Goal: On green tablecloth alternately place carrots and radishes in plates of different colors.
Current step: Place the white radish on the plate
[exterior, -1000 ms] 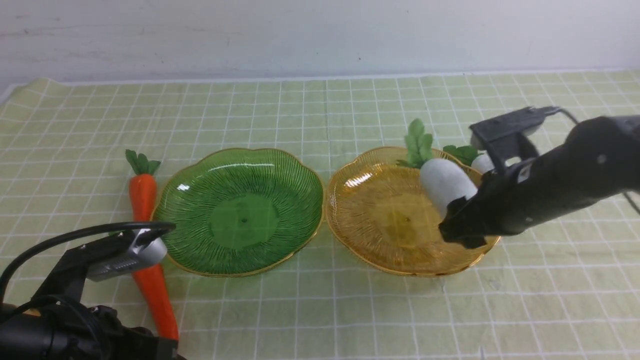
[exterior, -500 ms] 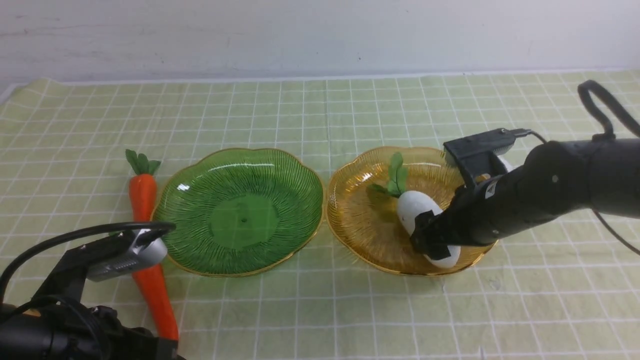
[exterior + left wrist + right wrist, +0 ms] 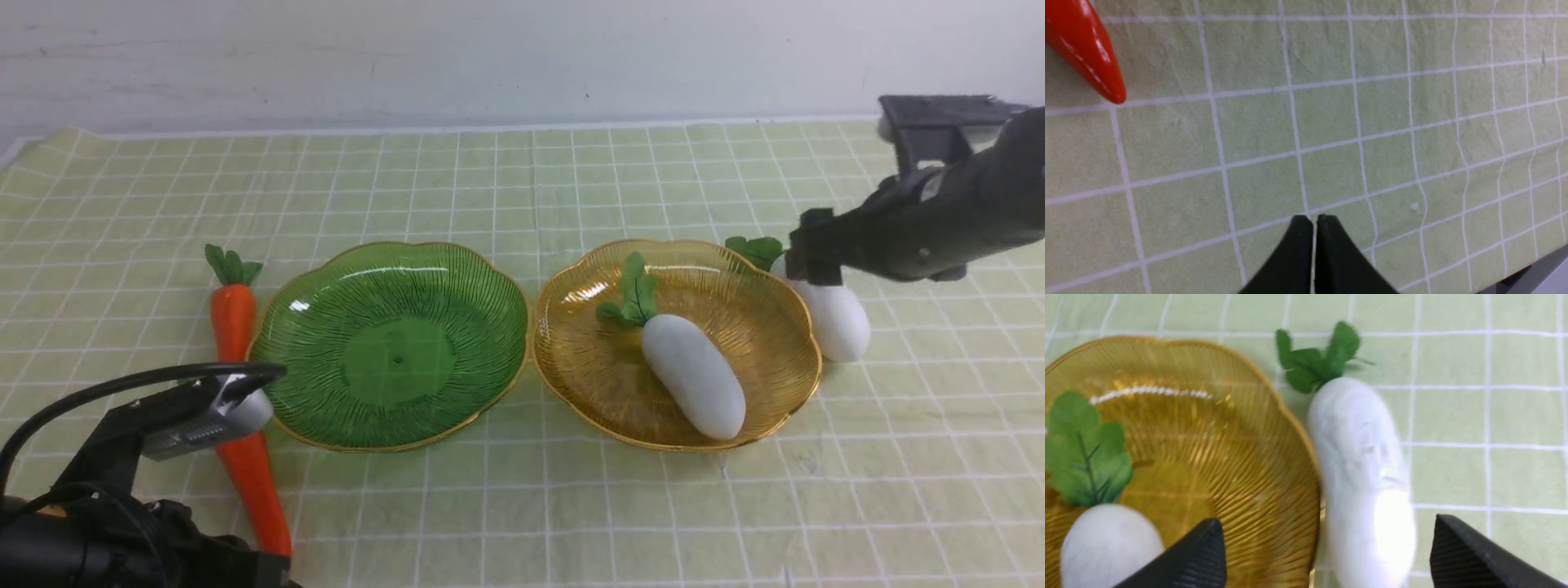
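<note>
Two poses: right hand (image 3: 1325, 520) spread above unplated radish (image 3: 834, 317); left hand (image 3: 1313, 219) pressed together.

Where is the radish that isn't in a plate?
The radish lies on the cloth at the right in the front view, beside the amber plate's right rim, leaves pointing away, below the open right gripper.

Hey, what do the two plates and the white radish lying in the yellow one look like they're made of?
Green plate and amber plate: likely translucent plastic, possibly glass; tinted see-through ribbed walls, bright glints, gold-looking rim trim. Radish: matte white, perhaps foam or soft plastic; no shine, faint surface mottling. Its leaves look like fabric or thin plastic.
</note>
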